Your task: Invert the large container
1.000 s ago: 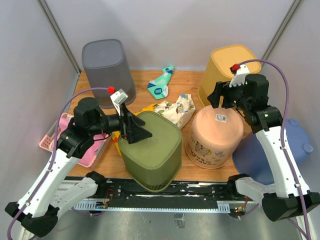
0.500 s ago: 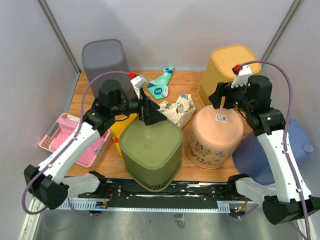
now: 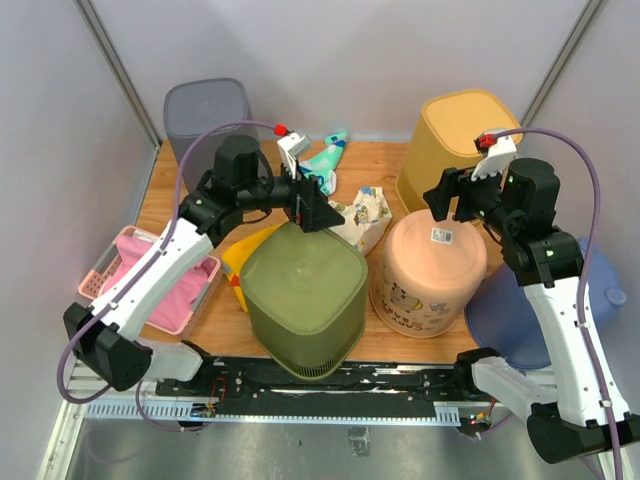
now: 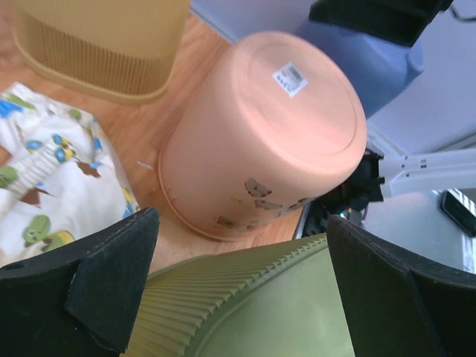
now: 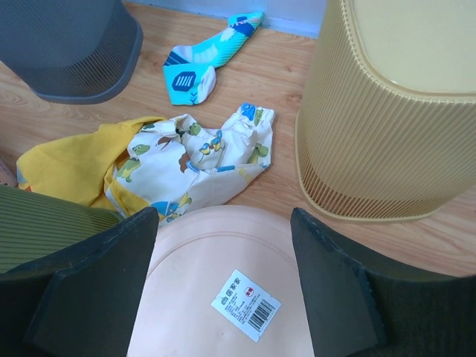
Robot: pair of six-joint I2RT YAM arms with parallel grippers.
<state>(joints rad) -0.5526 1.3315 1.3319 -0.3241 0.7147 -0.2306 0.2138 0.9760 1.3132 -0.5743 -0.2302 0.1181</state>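
The left gripper has swung from the left up to the middle, jaws wide, holding nothing; the green container sits bottom-up at lower middle — the job looks done; the right gripper hangs wide and empty over the peach bucket.

Front centre: olive-green ribbed plastic bin and peach round plastic container stand close, a narrow gap between. Behind them, patterned cloth and yellow cloth cover the worktop. Bare wood shows at the back between grey ribbed bin and yellow ribbed bin; teal sock lies there.
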